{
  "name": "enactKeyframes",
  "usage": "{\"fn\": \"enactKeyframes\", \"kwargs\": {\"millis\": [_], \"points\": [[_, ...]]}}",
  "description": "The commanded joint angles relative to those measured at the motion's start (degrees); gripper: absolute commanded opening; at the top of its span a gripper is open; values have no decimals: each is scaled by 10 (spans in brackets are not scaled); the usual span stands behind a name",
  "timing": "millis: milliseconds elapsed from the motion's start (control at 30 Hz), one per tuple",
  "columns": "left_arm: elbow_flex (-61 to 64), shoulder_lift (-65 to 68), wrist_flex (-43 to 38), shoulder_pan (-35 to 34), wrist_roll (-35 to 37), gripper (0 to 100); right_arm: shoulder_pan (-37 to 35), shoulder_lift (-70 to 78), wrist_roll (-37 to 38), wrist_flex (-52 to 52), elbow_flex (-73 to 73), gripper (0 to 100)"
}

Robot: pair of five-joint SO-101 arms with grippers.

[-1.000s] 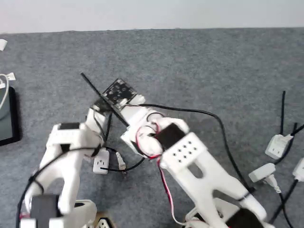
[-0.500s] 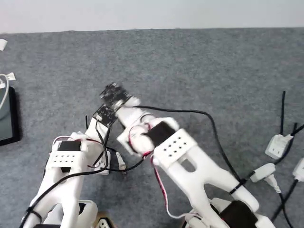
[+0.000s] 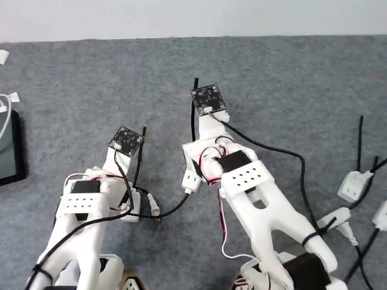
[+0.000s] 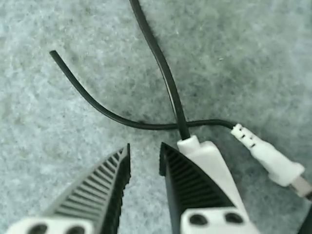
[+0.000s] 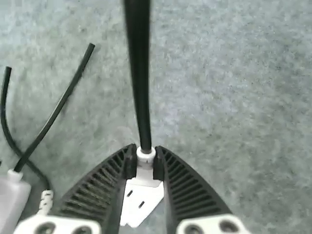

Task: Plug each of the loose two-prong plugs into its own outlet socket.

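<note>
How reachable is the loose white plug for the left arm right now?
Probably yes. The jaws of the left arm stand open and empty, and the plug lies close beside them, uncovered. The white socket and its black cable sit between, by one jaw, so a sideways shift looks needed.

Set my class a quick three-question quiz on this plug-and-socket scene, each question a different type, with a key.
1. True or false: the right gripper is shut on a socket.
2. What shows between the fingers of the left gripper? A. carpet alone; B. a plug; C. a screwdriver.
3. Fill in: the cable of the held socket is ____ in colour.

Key: 1 true; 2 A; 3 black.
</note>
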Motion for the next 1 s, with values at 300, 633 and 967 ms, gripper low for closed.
{"fn": "enactKeyframes", "kwargs": {"millis": [300,633,967], "points": [[-4,-17,-12,-2,7,94,19,-3,-8,-55,27,8],[-4,-17,-12,-3,7,94,20,13,-8,-76,47,8],[-4,-17,-12,-3,6,94,21,32,-8,-93,37,8]]}}
